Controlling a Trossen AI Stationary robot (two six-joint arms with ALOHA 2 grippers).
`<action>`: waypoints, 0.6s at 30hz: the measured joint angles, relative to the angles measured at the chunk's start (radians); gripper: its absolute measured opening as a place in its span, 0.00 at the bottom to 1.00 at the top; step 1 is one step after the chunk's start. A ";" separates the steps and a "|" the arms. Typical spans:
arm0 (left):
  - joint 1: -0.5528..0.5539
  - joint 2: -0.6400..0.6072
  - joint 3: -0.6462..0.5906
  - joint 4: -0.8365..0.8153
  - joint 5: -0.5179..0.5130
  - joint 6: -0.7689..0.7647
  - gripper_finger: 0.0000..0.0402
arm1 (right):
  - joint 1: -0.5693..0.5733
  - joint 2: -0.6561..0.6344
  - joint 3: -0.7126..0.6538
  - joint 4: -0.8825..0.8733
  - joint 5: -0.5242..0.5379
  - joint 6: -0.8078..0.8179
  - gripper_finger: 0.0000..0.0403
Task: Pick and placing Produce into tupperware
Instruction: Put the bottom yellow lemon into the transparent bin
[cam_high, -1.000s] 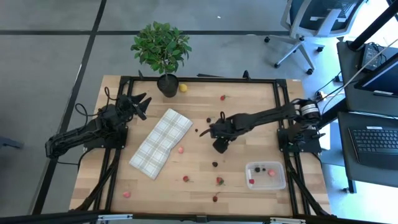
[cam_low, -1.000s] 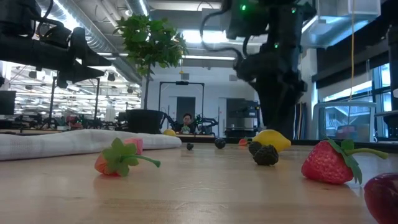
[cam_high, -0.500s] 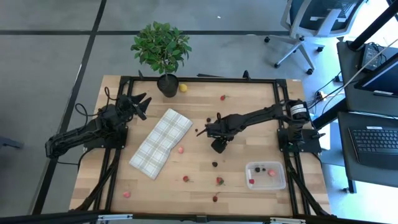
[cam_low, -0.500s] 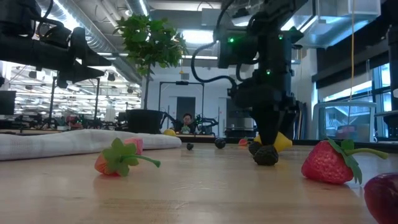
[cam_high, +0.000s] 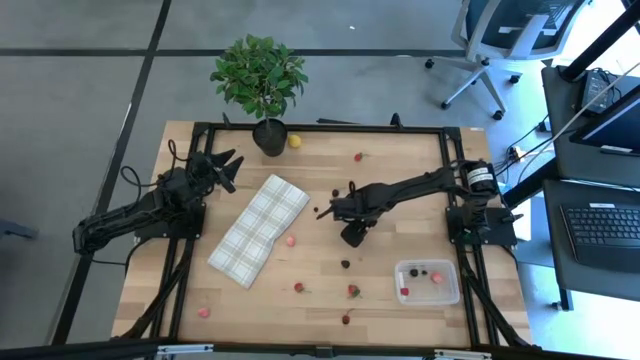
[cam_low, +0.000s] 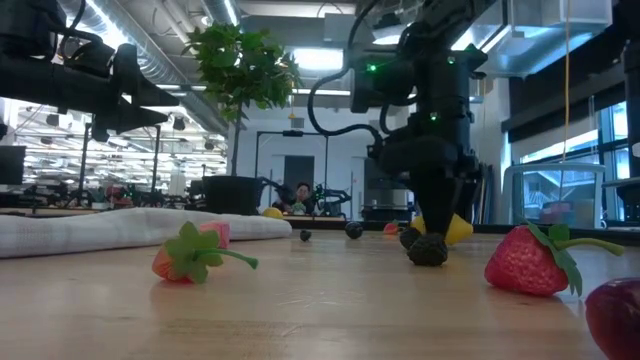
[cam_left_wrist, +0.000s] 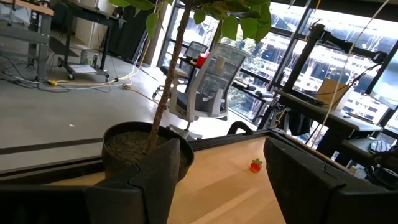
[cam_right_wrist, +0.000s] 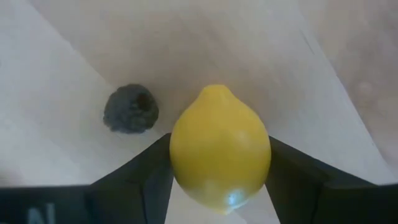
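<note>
Pale matt wooden table (cam_high: 400, 165) with visible grain carries a soft white-and-grey plaid cloth (cam_high: 259, 229). Right of the cloth, a glossy, smooth yellow plastic lemon (cam_right_wrist: 220, 148) lies beside a rough, matt dark berry (cam_right_wrist: 130, 109); farther right stands a clear, shiny plastic tub (cam_high: 428, 283).

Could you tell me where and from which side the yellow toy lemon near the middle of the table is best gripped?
Grip the lemon across its widest middle, coming down from above. It tapers to a nub at one end, so the round belly gives the fingers the most surface. The right claw already straddles it this way, one finger on each flank. The dark berry lies apart, clear of the fingers. The left claw waits beside the plaid cloth.
</note>
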 joint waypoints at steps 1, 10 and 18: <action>0.000 0.000 0.000 0.000 0.000 0.000 0.56 | 0.003 -0.011 0.000 -0.002 -0.004 0.001 0.54; 0.000 0.000 0.000 0.000 0.000 0.000 0.56 | 0.070 -0.175 0.081 -0.190 -0.117 0.196 0.51; 0.000 0.000 0.000 0.000 -0.002 0.000 0.56 | 0.271 -0.348 0.165 -0.312 -0.221 0.620 0.52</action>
